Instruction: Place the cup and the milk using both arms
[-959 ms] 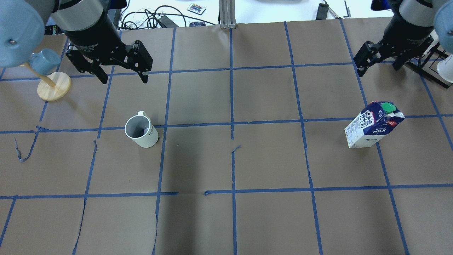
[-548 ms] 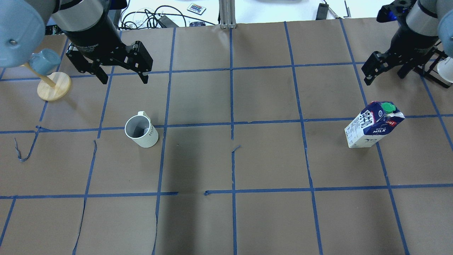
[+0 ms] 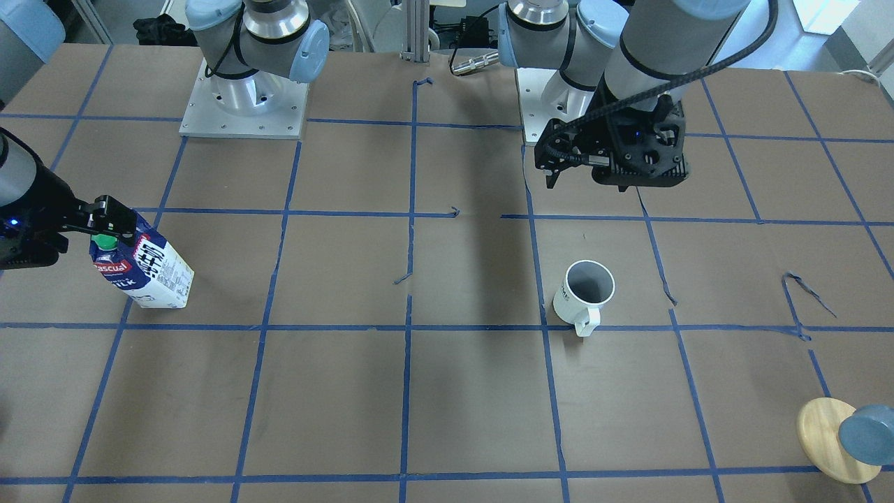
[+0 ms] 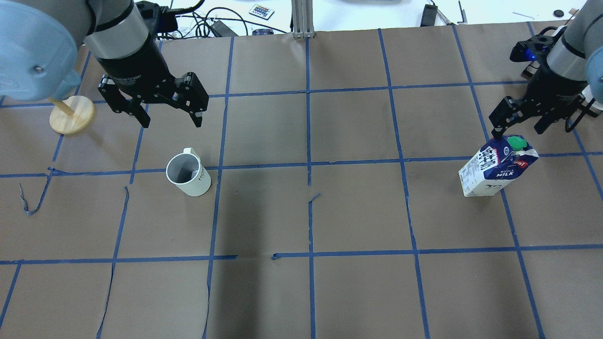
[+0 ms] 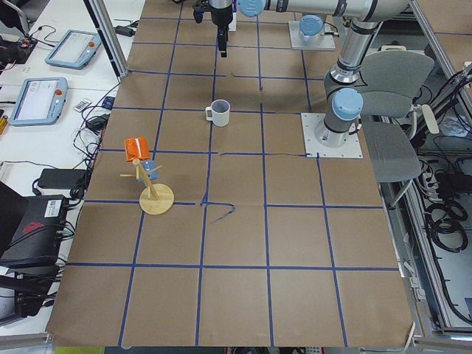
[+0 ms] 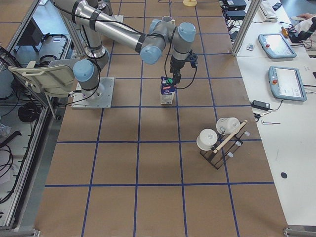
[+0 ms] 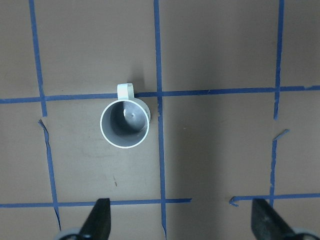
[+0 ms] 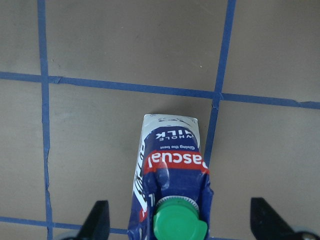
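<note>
The white cup [image 4: 188, 175] stands upright on the brown table, its handle pointing away from me. It also shows in the front view [image 3: 587, 290] and the left wrist view [image 7: 125, 123]. My left gripper [image 4: 171, 123] is open and empty, high above the table just beyond the cup. The blue and white milk carton [image 4: 497, 167] with its green cap stands upright at the right, and also shows in the front view [image 3: 143, 269]. My right gripper [image 4: 517, 131] is open, just above the carton's top. In the right wrist view the carton [image 8: 170, 165] lies between the open fingers.
A wooden disc stand [image 4: 71, 114] stands at the far left, with a blue-grey cylinder [image 3: 866, 433] on it. A black rack with white cups [image 6: 219, 140] stands past the milk on the right. Cables and a remote [image 4: 261, 11] lie beyond the far edge.
My left gripper has moved a little nearer to the cup. My right gripper has come down and toward me, to just over the milk's cap. Both stay open; cup and milk have not moved.
</note>
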Robot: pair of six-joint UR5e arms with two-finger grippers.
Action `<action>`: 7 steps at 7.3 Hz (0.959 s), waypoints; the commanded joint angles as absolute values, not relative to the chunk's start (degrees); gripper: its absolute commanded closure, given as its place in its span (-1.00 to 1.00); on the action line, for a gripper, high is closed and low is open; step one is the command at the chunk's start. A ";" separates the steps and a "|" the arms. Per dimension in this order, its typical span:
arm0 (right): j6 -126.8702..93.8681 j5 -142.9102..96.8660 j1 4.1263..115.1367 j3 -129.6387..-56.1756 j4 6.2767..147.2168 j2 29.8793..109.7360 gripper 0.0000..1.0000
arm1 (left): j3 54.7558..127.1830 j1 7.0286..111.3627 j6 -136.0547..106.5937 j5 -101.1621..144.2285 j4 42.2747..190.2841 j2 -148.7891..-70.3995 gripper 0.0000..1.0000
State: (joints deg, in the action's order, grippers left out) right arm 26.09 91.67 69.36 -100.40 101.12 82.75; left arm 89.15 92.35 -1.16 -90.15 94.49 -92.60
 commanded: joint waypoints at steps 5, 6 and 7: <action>22.85 92.99 69.17 -103.36 101.34 82.62 0.35 | 113.71 91.93 1.66 -93.34 56.65 -101.23 -0.90; 22.85 92.99 69.17 -103.27 100.99 83.23 0.48 | 113.82 91.85 2.02 -94.47 55.82 -102.64 -0.88; 22.85 93.60 69.34 -102.66 100.99 83.75 0.50 | 113.99 91.85 1.93 -95.44 54.85 -103.27 -0.80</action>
State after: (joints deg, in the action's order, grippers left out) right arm 22.84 93.11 69.20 -103.15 101.12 83.14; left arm 113.26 91.89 1.69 -94.33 57.04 -102.03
